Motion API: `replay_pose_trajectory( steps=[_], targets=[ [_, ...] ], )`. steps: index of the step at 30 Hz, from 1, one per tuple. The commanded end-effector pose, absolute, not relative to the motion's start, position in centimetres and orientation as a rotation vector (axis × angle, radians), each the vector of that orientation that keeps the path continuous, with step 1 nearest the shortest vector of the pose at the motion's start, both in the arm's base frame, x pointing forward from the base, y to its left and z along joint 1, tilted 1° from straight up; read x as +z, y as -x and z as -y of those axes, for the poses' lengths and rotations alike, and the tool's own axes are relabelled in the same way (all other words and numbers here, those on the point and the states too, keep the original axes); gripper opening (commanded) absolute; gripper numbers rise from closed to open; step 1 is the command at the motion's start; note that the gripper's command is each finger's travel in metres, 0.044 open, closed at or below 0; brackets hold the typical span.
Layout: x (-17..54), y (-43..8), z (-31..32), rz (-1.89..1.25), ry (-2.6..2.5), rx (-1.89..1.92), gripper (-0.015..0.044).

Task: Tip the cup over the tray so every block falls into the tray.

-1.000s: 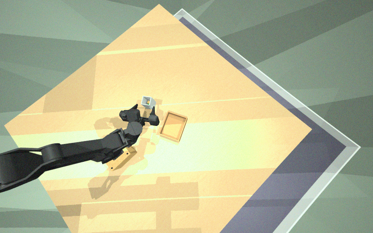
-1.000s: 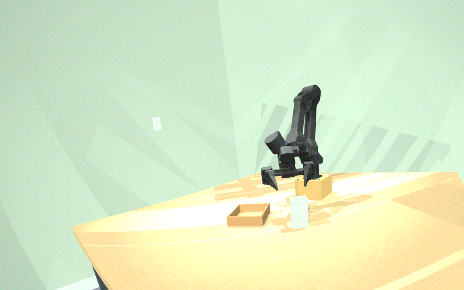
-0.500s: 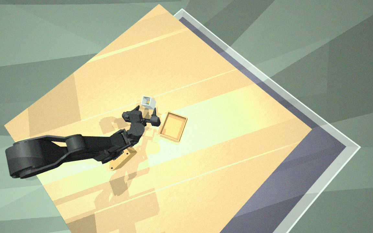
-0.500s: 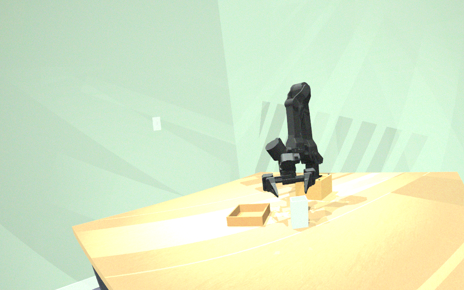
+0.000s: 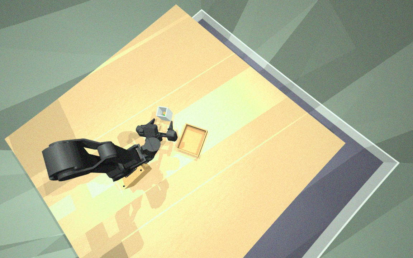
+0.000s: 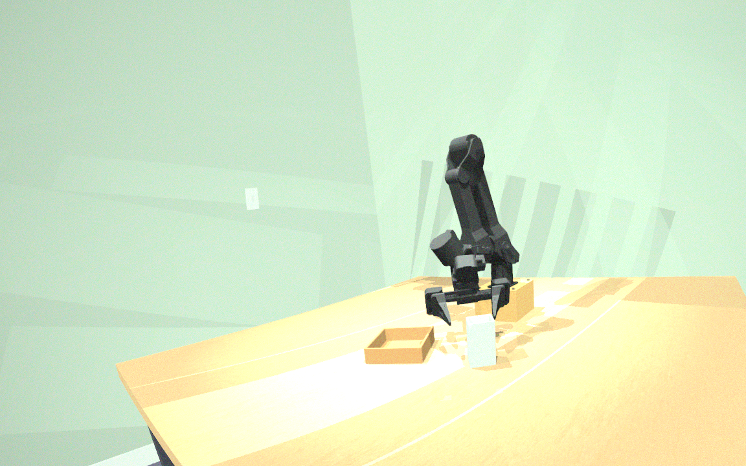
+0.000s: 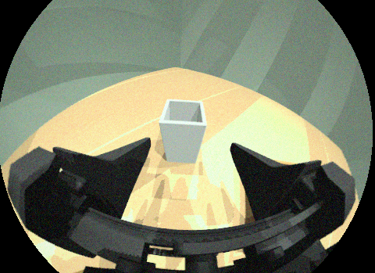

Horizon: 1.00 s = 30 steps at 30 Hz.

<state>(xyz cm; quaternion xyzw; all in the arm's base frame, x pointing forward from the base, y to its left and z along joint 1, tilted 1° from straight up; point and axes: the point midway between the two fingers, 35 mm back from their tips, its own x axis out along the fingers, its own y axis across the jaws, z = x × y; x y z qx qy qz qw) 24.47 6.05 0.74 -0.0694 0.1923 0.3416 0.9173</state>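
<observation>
Pale green walls surround a light wood counter (image 5: 221,179) (image 6: 625,399) (image 7: 129,93). Cup (image 5: 169,114) (image 6: 481,343) (image 7: 182,141): light gray, square-mouthed, upright on the counter, near the tray. Small blocks (image 5: 164,113), orange and green, visible inside from above; count unclear. Gripper (image 5: 163,120) (image 6: 472,321) (image 7: 192,144): released, nothing held, fingers spread wide and pointed toward the cup. Tray (image 5: 203,141) (image 6: 394,355): shallow, brown, flat on the counter, no blocks seen in it. Black arm (image 5: 89,160) (image 6: 474,202) bends above a wooden base block (image 5: 134,179) (image 6: 523,302).

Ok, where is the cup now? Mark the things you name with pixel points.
In the top view, the cup (image 5: 167,114) (image 6: 481,342) (image 7: 183,142) stands on the table, just beyond the open fingers (image 5: 162,120) (image 6: 472,321), up and left of the tray (image 5: 188,152) (image 6: 394,355).
</observation>
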Motion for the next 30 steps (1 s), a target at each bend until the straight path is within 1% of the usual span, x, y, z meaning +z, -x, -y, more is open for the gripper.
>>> replay_pose_trajectory(
  steps=[1,30],
  targets=[
    [0.5,-24.3,-6.1,-0.398,0.147,0.701,0.0440],
    [-1.2,-27.3,-8.8,-0.395,0.146,0.701,0.0440]
  ],
)
